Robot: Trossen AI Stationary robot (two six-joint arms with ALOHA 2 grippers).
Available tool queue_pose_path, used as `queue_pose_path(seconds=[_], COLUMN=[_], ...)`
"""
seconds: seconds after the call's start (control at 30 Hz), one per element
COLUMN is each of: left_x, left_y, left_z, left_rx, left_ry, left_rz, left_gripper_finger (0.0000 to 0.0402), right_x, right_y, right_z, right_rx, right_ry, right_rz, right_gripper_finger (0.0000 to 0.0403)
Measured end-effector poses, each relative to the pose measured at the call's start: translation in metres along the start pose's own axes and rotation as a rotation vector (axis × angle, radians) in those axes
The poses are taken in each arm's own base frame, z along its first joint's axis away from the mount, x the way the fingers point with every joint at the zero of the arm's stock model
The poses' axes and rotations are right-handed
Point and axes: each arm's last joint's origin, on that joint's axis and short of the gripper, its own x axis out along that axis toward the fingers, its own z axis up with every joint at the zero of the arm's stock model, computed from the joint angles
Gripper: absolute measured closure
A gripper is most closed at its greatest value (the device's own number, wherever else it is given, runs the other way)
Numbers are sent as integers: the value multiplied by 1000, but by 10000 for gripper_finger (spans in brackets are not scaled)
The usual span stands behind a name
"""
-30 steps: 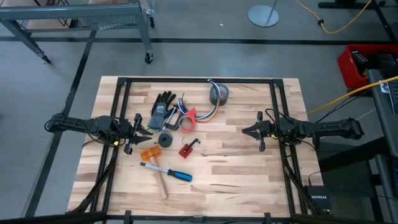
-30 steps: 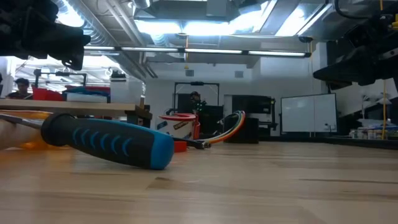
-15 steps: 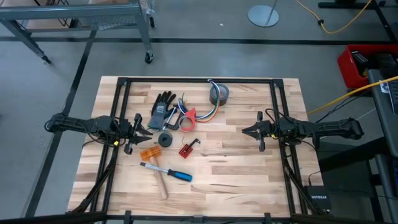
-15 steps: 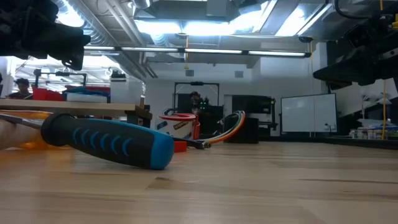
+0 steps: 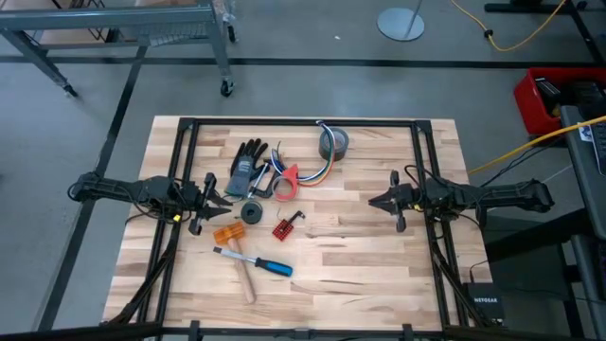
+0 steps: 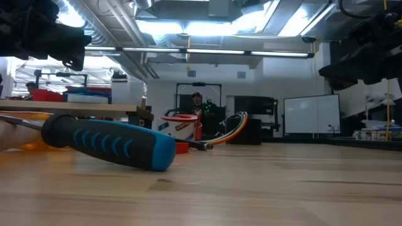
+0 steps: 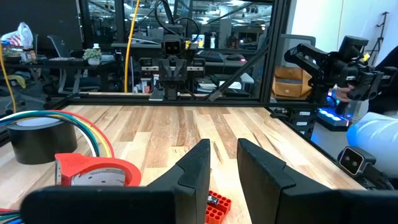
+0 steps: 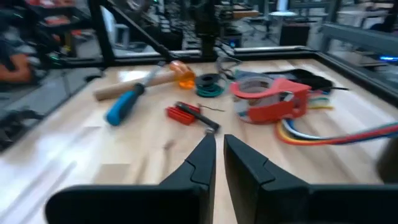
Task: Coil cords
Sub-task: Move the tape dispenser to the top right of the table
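Observation:
The cords (image 5: 320, 172) are a bundle of blue, orange, white and green strands. They lie in a curve on the table between a red tape holder and a grey tape roll, and show as coloured arcs in the left wrist view (image 7: 93, 140), the right wrist view (image 8: 323, 134) and the low view (image 6: 233, 127). My left gripper (image 5: 225, 201) hovers level at the table's left, short of the clutter; its fingers (image 7: 224, 152) stand a little apart with nothing between them. My right gripper (image 5: 371, 200) hovers at the table's right, pointing toward the cords, its fingers (image 8: 219, 146) almost together and empty.
Around the cords lie a dark glove (image 5: 246, 163), the grey tape roll (image 5: 333, 144), the red tape holder (image 5: 286, 179), a small black roll (image 5: 252, 210), a red block (image 5: 283, 228), a blue-handled screwdriver (image 5: 270, 266) and a wooden-handled hammer (image 5: 244, 281). Bare wood (image 5: 360, 251) lies near and right.

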Motion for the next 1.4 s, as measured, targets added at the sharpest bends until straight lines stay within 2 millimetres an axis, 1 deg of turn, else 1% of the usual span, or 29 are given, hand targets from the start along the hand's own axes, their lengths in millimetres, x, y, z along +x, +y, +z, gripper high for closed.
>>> queue_pose_path(seconds=[0.13, 0.33, 0.47, 0.73, 0.93, 1.13, 1.3, 1.4], left_x=[0, 0, 0, 0, 0, 0, 0, 0], left_y=[0, 0, 0, 0, 0, 0, 0, 0], left_z=[0, 0, 0, 0, 0, 0, 0, 0], left_rx=[0, 0, 0, 0, 0, 0, 0, 0], left_ry=[0, 0, 0, 0, 0, 0, 0, 0], left_rz=[-1, 0, -1, 0, -1, 0, 0, 0], left_gripper_finger=[329, 329, 329, 329, 329, 329, 329, 329], right_x=[0, 0, 0, 0, 0, -1, -2, -2], right_y=[0, 1, 0, 0, -2, -1, 0, 0], right_z=[1, 1, 2, 2, 4, 7, 15, 15], right_rx=[35, 201, 267, 267, 247, 245, 244, 245], right_ry=[-15, -13, -15, -16, -58, -55, -77, -74], right_rz=[6, 19, 11, 7, -83, -43, -17, -17], right_gripper_finger=[365, 365, 365, 365, 365, 365, 364, 344])
